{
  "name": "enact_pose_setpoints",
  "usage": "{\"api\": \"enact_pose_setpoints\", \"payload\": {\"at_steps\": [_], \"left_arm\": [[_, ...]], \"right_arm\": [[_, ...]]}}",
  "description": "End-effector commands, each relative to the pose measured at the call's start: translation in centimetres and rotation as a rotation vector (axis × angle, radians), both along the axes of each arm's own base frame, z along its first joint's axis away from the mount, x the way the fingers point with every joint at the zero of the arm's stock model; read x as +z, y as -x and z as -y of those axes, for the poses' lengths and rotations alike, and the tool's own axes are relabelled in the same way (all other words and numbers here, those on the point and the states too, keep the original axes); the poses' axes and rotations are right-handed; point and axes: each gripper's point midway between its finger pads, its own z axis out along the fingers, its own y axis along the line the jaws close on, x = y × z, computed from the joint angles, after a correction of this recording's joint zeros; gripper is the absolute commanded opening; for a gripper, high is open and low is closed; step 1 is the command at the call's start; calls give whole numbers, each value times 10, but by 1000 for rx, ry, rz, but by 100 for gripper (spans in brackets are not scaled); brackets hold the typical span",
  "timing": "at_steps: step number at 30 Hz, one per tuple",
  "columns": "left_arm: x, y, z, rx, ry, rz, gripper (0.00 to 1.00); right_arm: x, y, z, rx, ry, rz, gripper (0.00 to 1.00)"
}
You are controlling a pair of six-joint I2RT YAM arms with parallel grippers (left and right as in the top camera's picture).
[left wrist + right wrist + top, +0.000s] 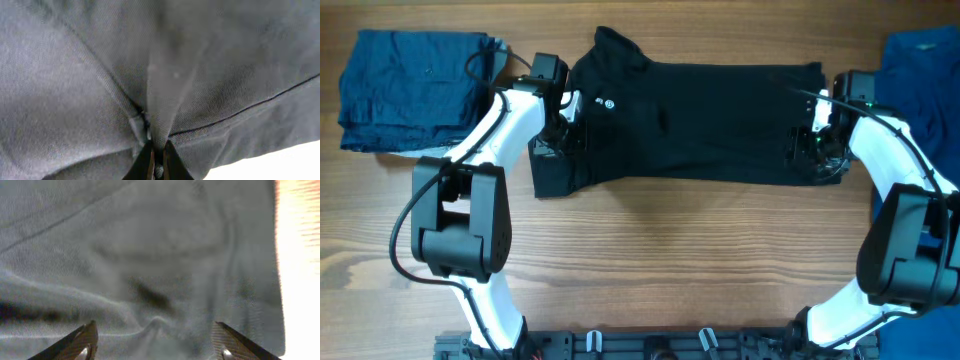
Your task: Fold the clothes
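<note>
At the far left of the tabletop (pixel 670 270) I see a folded dark blue garment (pixel 410 90). Near it, my left claw (pixel 157 162) is pressed together on a pinched ridge of the black shirt (pixel 710 120), close to its small white logo (pixel 609 103). The shirt lies spread crosswise on the tabletop between both arms. At its right end my right claw (pixel 154 342) stands spread wide over rumpled cloth. A royal blue garment (pixel 925 60) sits at the far right edge.
</note>
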Motion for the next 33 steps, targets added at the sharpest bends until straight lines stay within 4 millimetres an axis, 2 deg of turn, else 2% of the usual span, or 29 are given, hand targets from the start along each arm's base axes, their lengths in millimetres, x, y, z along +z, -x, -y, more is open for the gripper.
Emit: {"api": "enact_pose_setpoints", "payload": {"at_steps": [1,3,5,6,8,9,11,13,15,17,18,20,22,23,25,28,31,32,33], "left_arm": [[-7,8,-12,6,-69,-32,4],[-9,8,-23,50,-133,-37,4],[-9,10,-28,65,-162,-45,4],[-9,14,-29,78,-165,-62,4],[-9,15,-29,79,-166,-69,4],[-9,17,-29,82,-167,-74,4],[-9,19,-30,85,-171,-84,4],[-9,19,-33,101,-191,-82,4],[-9,18,-48,156,-276,-72,4],[-9,18,-48,155,-276,-72,5],[-9,18,-48,155,-277,-72,5],[-9,17,-48,155,-276,-71,5],[-9,15,-48,156,-273,-60,7],[-9,13,-47,157,-271,-55,9],[-9,10,-47,159,-266,-41,18],[1,-2,-34,160,-197,-9,31],[31,-23,-21,163,-118,70,36],[58,-38,-13,163,-71,143,41],[72,-45,-8,161,-39,179,43]], "right_arm": [[19,-7,33,-93,34,58,78],[19,-7,42,-116,-8,78,74],[19,-13,32,-10,-77,127,70],[15,-18,31,7,-77,150,60],[12,-18,31,15,-76,146,50],[7,-18,31,14,-79,138,39],[-9,-14,29,13,-93,98,24],[-23,-11,28,18,-103,63,20],[-42,-7,27,21,-115,21,20],[-55,-4,33,11,-90,-9,20],[-59,0,43,-8,-33,-38,18],[-59,5,62,-96,68,-67,16],[-57,2,64,-101,70,-56,16],[-54,-4,59,-95,42,-38,19],[-44,-19,47,-67,-40,16,26],[-13,-40,36,-44,-113,108,39],[16,-47,26,-19,-161,154,49],[32,-47,11,32,-210,180,51],[39,-47,-1,65,-241,190,51]]}}
